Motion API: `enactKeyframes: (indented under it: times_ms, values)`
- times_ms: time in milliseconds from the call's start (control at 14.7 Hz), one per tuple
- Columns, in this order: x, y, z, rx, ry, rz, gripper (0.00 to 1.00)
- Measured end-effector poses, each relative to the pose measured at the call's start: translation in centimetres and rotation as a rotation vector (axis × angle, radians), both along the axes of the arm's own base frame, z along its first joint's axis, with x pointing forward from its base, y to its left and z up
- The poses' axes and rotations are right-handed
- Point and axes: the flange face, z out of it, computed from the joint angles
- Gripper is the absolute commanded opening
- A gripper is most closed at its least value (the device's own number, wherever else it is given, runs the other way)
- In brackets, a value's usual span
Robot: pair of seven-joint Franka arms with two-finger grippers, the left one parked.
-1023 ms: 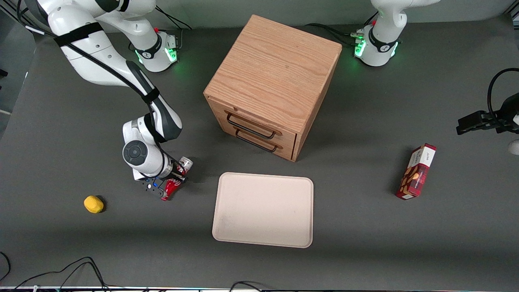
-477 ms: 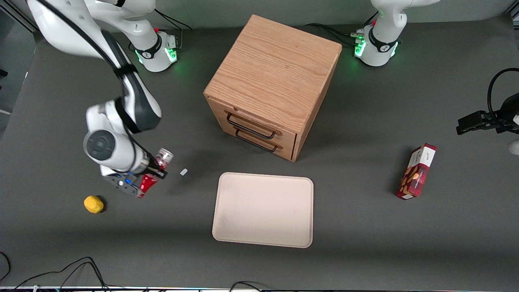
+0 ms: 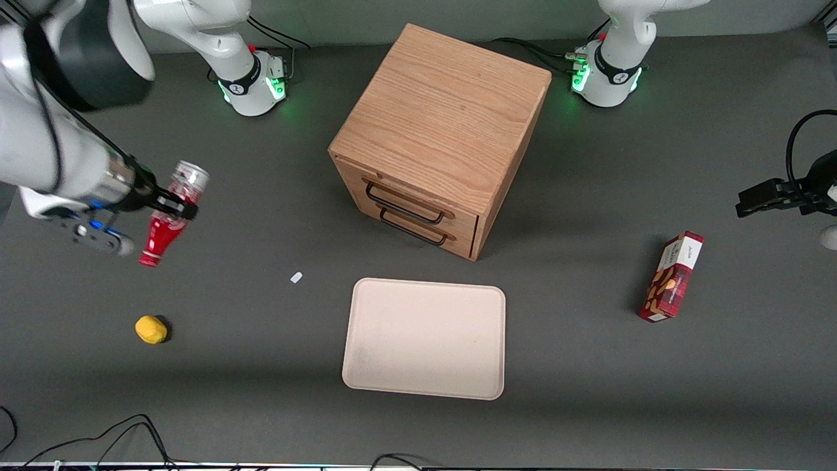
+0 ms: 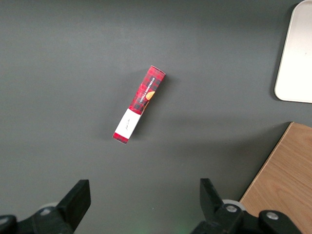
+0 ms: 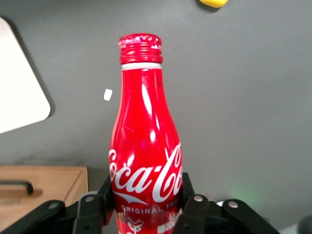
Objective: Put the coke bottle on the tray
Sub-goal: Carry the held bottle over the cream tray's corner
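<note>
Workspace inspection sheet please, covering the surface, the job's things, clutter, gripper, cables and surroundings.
Surface: dark grey table, matte.
Job's things: coke bottle held in the air, tilted, cap pointing down toward the front camera; tray bare, in front of the drawer cabinet.
Clutter: yellow object; small white scrap; red snack box toward the parked arm's end.
Gripper: gripper shut on the bottle's body, raised at the working arm's end of the table.
Cables: black cables along the table's near edge.
Surroundings: nothing seen.
</note>
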Motion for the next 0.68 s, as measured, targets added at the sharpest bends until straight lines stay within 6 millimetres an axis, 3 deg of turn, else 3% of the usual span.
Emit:
enactKeyframes:
  times_ms: [136, 273, 409, 545, 682]
  values:
    - [0.4, 0.2, 0.5, 0.006, 0.004, 0.016, 0.0]
    - [2.6, 1.6, -1.7, 0.018, 0.024, 0.038, 0.0]
    - [6.1, 5.9, -5.6, 0.032, 0.039, 0.085, 0.0]
    - [9.4, 11.8, -10.9, 0.042, 0.031, 0.12, 0.0]
    - [11.7, 16.5, -16.5, 0.062, -0.012, 0.154, 0.0]
